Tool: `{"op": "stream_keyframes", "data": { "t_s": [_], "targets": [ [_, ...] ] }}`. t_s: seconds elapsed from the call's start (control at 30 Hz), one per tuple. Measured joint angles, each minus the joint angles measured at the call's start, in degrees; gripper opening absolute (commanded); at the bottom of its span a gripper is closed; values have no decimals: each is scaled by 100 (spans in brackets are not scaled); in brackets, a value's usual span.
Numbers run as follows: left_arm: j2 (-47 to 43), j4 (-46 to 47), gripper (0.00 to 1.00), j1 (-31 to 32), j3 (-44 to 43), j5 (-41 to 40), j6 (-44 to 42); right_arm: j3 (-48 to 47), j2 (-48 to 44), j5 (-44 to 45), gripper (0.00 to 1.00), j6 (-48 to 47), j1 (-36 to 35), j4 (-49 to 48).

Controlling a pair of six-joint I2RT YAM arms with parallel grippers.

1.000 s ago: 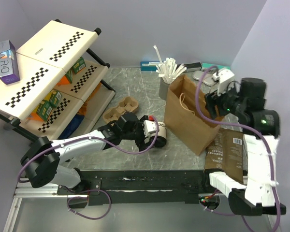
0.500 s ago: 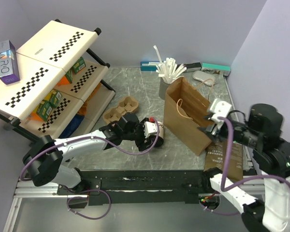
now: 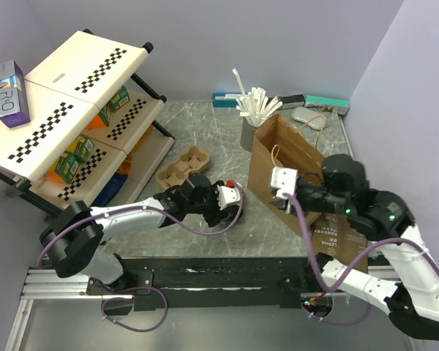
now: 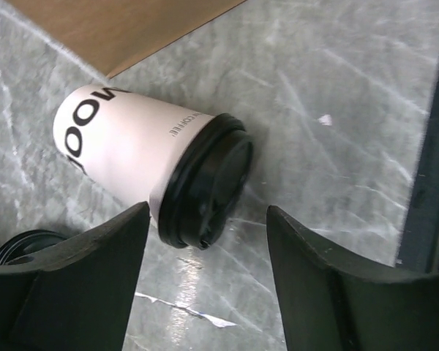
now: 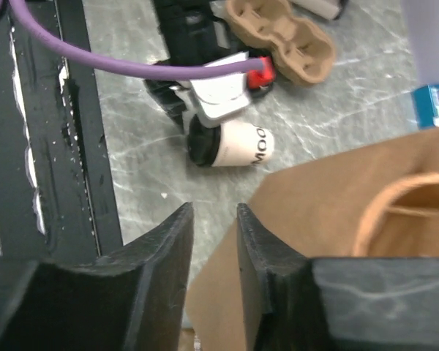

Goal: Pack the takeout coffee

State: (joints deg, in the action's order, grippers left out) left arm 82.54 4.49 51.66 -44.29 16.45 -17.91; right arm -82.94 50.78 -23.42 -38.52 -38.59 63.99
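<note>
Pickup step, I'd say: the lidded cup [image 4: 124,153] lies on its side on the worktop [image 4: 336,88] near the paper bag [image 5: 336,212], with the left fingers [image 4: 80,285] apart above it (next, close and lift). The right fingers [image 5: 146,270] sit nearly together at the bag's rim; whether they grip it, I can't tell.
</note>
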Motion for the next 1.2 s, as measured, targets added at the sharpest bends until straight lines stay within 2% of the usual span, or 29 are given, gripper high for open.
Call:
{"op": "stream_keyframes", "data": {
  "t_s": [0.13, 0.3, 0.4, 0.53, 0.63, 0.8, 0.87, 0.97, 1.2],
  "targets": [
    [122, 13, 68, -94, -22, -127, -39, 918, -157, 343, 35, 293, -505, -570],
    [181, -195, 72, -387, -201, -9, -79, 1784, 31, 601, 33, 852, -721, -1486],
    [162, -297, 80, -592, -214, 160, 11, 2173, 291, 658, 34, 1132, -802, -1943],
    [-61, -433, 94, -813, -184, 199, 208, 2542, 680, 813, 40, 1360, -994, -2496],
    [-313, -413, 99, -863, -63, 94, 402, 2605, 1003, 905, 44, 1429, -1104, -2870],
    [-332, -402, 99, -944, 76, -2, 785, 2476, 1309, 1047, 46, 1576, -1130, -3071],
    [-177, -684, 100, -957, -179, -76, 1088, 2212, 1390, 1121, 47, 1725, -1110, -2881],
    [330, -1115, 99, -966, -1005, -203, 1639, 1692, 1322, 1163, 49, 2044, -992, -2614],
    [1040, -1471, 99, -986, -2065, -586, 2240, 1200, 221, 1193, 51, 2352, -798, -2234]
  ]
}}
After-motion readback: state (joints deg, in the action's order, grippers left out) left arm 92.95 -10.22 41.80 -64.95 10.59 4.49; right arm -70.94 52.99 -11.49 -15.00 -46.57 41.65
